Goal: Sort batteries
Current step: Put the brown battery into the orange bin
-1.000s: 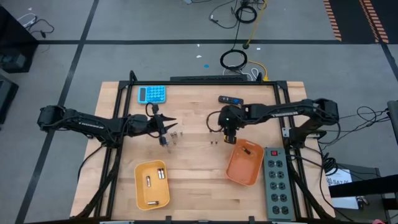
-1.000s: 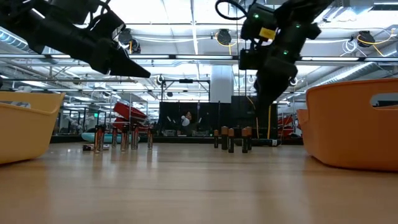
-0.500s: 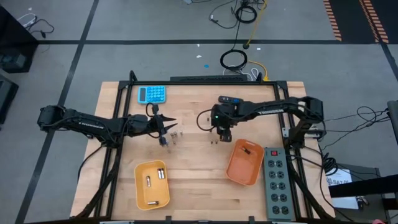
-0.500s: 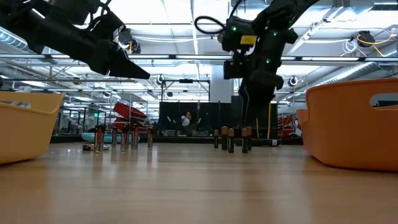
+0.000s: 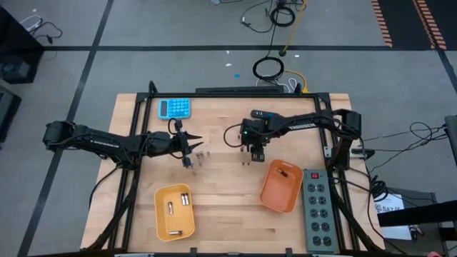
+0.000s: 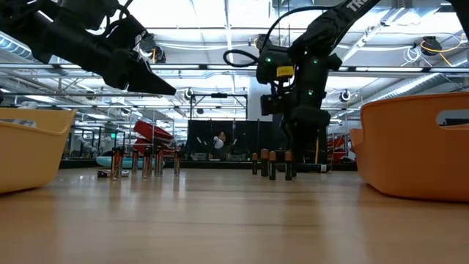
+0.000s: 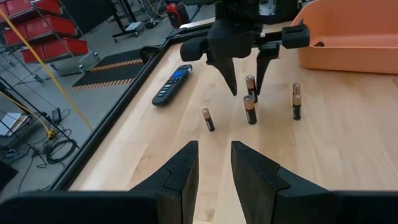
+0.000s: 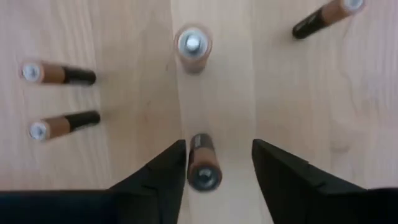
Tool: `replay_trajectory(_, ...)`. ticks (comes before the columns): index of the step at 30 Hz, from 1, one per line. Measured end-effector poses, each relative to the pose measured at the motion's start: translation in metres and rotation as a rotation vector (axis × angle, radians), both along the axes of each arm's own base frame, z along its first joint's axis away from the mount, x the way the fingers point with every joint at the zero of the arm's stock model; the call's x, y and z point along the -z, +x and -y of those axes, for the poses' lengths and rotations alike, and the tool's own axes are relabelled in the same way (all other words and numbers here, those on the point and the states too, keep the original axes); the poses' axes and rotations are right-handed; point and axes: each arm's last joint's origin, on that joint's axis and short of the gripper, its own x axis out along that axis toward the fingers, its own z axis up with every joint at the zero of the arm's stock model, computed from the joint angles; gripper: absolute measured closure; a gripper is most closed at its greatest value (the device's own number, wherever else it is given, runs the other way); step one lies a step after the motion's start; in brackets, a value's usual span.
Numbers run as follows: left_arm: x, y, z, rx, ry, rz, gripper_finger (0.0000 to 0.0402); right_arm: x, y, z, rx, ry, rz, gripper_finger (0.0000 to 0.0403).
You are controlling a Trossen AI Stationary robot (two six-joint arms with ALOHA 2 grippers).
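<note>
Holding batteries (image 5: 177, 204): yellow tray (image 5: 161, 221) and orange tray (image 5: 275, 195).

batteries (image 5: 246, 163) stand mid-table, between two trays (image 5: 175, 212) nearer the front edge.

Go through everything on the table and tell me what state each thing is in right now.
Right claw: open, straddling an upright battery.
Left claw: open, empty, hovering.
Copper-top batteries: upright, loose.
Left batteries: upright, unsorted.
Yellow tray: holds four batteries.
Orange tray: holds one.
</note>
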Motion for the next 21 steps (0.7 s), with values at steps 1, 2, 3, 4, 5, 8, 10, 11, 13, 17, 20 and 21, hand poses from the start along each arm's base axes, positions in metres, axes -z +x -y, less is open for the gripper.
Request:
replay_trajectory(1, 0.0000, 0.0000, 0.0000, 0.000, 0.000, 0.000, 0.0297, -0.0001, 0.0000, 0.0007, 0.002, -0.001, 0.002, 0.0245)
replay_trajectory(2, 0.0000, 0.0000, 0.0000, 0.000, 0.000, 0.000, 0.0297, -0.0001, -0.0002, 0.0017, 0.005, -0.001, 0.002, 0.0255)
replay_trajectory(3, 0.0000, 0.0000, 0.0000, 0.000, 0.000, 0.000, 0.0297, -0.0001, -0.0001, 0.0022, 0.007, -0.001, 0.004, 0.0264)
replay_trajectory(4, 0.0000, 0.0000, 0.0000, 0.000, 0.000, 0.000, 0.0297, -0.0002, 0.0002, 0.0023, 0.006, -0.002, 0.008, 0.0274)
replay_trajectory(5, 0.0000, 0.0000, 0.0000, 0.000, 0.000, 0.000, 0.0297, -0.0002, 0.0001, 0.0026, 0.004, -0.003, 0.008, 0.0284)
replay_trajectory(8, 0.0000, 0.0000, 0.0000, 0.000, 0.001, 0.000, 0.0297, -0.0002, 0.0001, 0.0027, 0.001, -0.004, 0.007, 0.0317)
replay_trajectory(10, 0.0000, 0.0000, 0.0000, 0.000, 0.001, 0.000, 0.0297, -0.0002, 0.0000, 0.0028, 0.001, -0.004, 0.007, 0.0342)
replay_trajectory(11, 0.0000, 0.0000, 0.0000, 0.000, 0.001, 0.000, 0.0297, -0.0002, 0.0001, 0.0028, 0.001, -0.005, 0.007, 0.0355)
replay_trajectory(13, -0.0001, 0.0000, 0.0000, 0.000, 0.001, 0.001, 0.0297, -0.0005, 0.0000, 0.0029, 0.002, -0.007, 0.007, 0.0370)
replay_trajectory(17, -0.0001, 0.0000, 0.0000, 0.000, 0.001, 0.001, 0.0297, -0.0005, 0.0000, 0.0028, 0.002, -0.009, 0.007, 0.0370)
replay_trajectory(20, -0.0002, 0.0001, 0.0000, 0.000, 0.001, 0.002, 0.0297, -0.0026, -0.0017, 0.0038, 0.002, -0.063, -0.018, 0.0370)
replay_trajectory(21, -0.0002, 0.0001, 0.0000, 0.000, 0.001, 0.002, 0.0297, -0.0045, -0.0026, 0.0045, 0.004, -0.099, -0.045, 0.0370)
